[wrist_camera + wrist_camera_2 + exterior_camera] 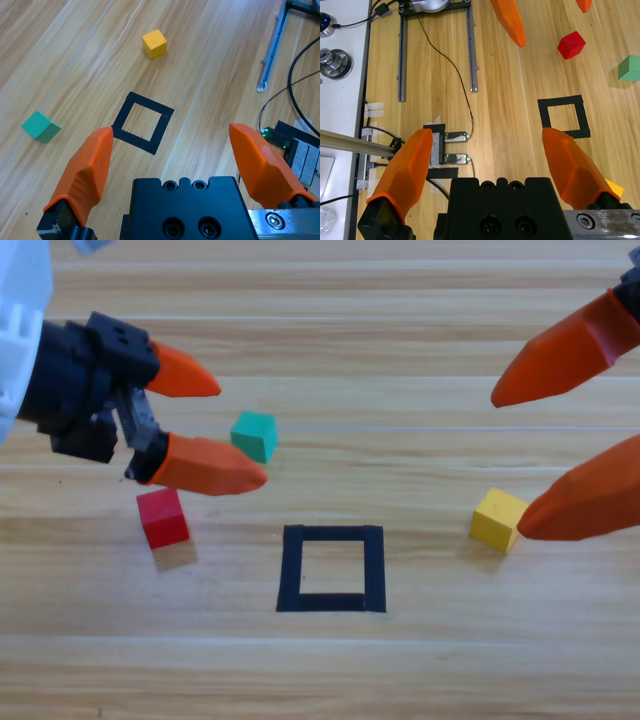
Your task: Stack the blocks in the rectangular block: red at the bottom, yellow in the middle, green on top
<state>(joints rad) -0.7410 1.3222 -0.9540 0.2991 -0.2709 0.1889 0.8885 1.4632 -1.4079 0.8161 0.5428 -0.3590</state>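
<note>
L end effector (pixel 240 430) & R end effector (pixel 510 460) both spread wide.

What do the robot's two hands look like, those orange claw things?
Each hand, left and right, has two pointed, matte orange fingers, tapered like beaks. They attach to a boxy black body with round screw holes. No markings show on the fingers.
</note>
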